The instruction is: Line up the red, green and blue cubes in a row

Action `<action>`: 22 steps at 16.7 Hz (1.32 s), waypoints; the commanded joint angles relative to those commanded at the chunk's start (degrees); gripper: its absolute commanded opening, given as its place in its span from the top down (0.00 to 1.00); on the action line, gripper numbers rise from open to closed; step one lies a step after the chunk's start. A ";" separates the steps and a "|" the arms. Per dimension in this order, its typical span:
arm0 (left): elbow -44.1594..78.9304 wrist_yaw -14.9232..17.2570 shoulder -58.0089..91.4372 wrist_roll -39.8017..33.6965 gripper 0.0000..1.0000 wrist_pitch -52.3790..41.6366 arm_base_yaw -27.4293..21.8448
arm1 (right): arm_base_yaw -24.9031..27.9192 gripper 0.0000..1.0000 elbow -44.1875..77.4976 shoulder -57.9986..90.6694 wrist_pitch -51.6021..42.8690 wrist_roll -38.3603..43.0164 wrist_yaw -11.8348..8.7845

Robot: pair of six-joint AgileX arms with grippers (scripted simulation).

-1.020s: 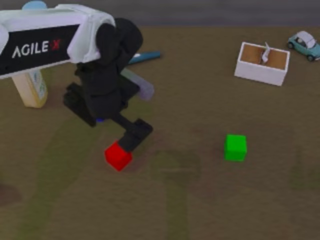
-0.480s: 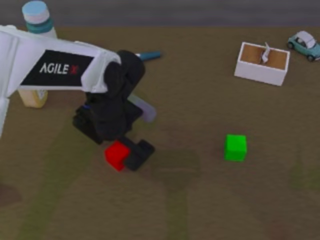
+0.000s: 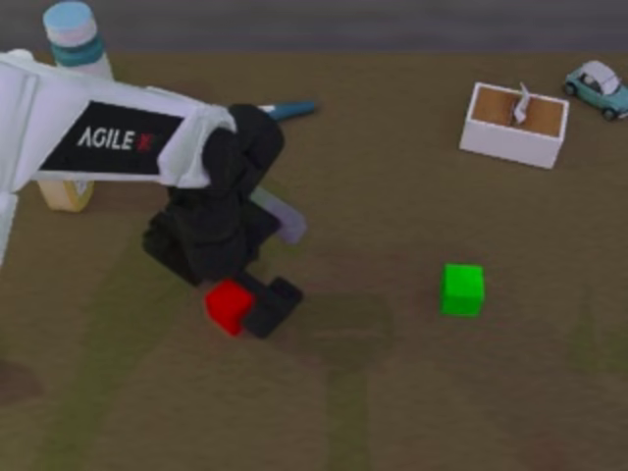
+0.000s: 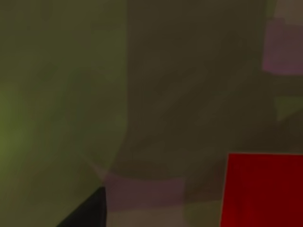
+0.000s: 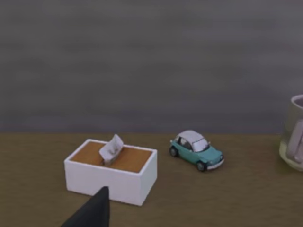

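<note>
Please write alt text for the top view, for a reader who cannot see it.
The left arm's hand is down at a red cube left of the table's centre, while a green cube sits alone to the right. A white box and toy car stand at the far right; a bottle stands far left.

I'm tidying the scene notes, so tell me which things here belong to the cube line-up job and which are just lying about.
Job:
red cube, at the left claw
green cube
The blue cube is not visible.

Lying about:
white box
toy car
bottle
mug
</note>
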 joint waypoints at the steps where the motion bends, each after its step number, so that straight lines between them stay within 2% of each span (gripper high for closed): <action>1: 0.00 0.00 0.00 0.00 0.23 0.00 0.00 | 0.00 0.00 0.00 0.00 0.00 0.00 0.00; 11: 0.00 0.00 0.00 0.00 0.98 0.00 0.00 | 0.00 0.00 0.00 0.00 0.00 0.00 0.00; 22: 1.47 0.43 -2.66 -0.29 1.00 -1.96 0.16 | 0.00 0.00 0.00 0.00 0.00 0.00 0.00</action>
